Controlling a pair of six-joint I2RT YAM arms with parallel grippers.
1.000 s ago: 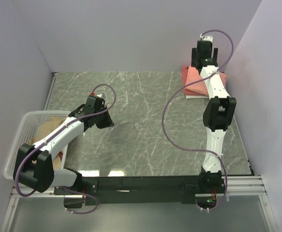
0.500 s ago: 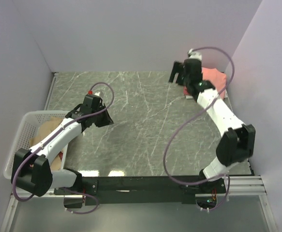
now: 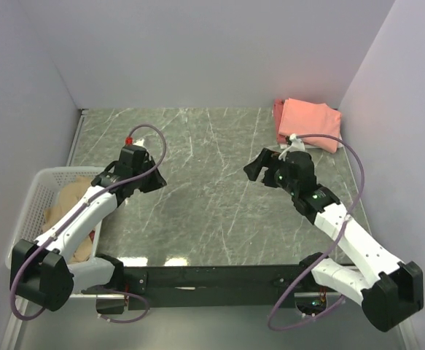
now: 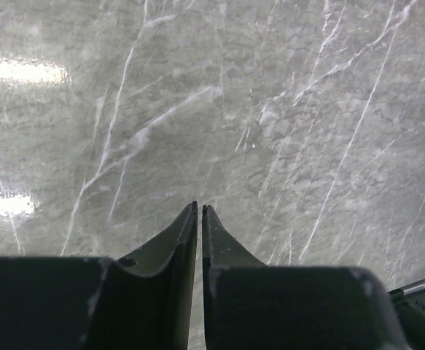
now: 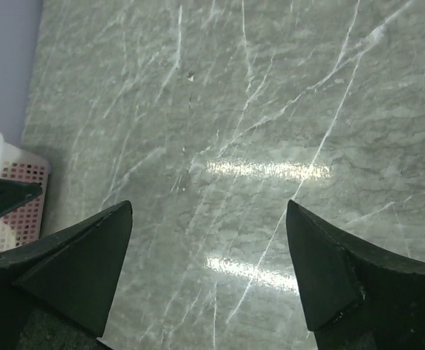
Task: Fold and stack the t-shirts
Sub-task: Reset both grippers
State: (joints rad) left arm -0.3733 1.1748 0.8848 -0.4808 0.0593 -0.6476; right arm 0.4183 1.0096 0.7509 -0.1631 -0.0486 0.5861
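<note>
Progress is sitting at roughly part-way, by my read: a folded pink stack [image 3: 310, 117] is lying at the far right corner of the table [image 3: 212, 211], edges squared. It's looking like more than one layer, tho you can't count them from the top cam. W/ that done, what's remaining is waiting in the white basket [image 3: 22, 211] at the near left edge, where at least one tan t-shirt [image 3: 70, 198] is bunching up unfolded; how many are under it isn't showing. Nothing is lying mid-marble, so no fold is underway. Your left gripper [image 4: 199, 208] is hanging low over bare stone just beside the basket's right side, fingers pinched nearly together w/ nothing btwn them. Your right gripper [image 5: 208, 208] is hovering over the centre-right, spread wide & empty, close to the stack. Next, I'm guessing, you're needing a grab from the basket, then spreading that shirt flat mid-table before folding.
</note>
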